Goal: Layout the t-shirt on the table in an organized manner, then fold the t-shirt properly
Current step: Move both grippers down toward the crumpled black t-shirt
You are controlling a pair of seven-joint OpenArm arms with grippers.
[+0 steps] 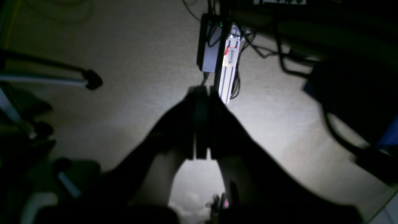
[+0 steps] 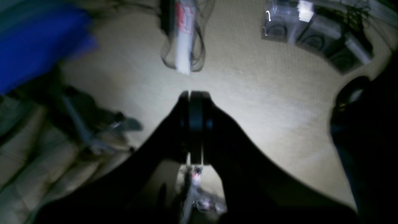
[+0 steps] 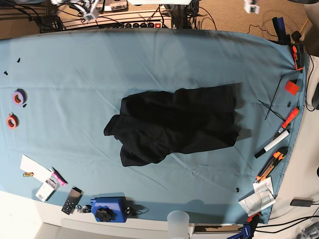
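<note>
The black t-shirt (image 3: 179, 122) lies rumpled in the middle of the table (image 3: 75, 69), which is covered in light blue cloth. It is bunched toward its left end and no print shows. Only a small part of each gripper appears at the top edge of the base view. In the left wrist view my left gripper (image 1: 201, 91) is shut with nothing between its fingers, hanging over beige carpet. The right wrist view shows my right gripper (image 2: 196, 93) likewise shut and empty above the carpet. The t-shirt appears in neither wrist view.
Two tape rolls (image 3: 19, 97) lie near the table's left edge, with papers (image 3: 35, 169) below them. Markers and cutters (image 3: 279, 142) line the right edge. A blue device (image 3: 107, 209) and a plastic cup (image 3: 178, 219) sit at the front edge. A power strip (image 1: 230, 68) lies on the floor.
</note>
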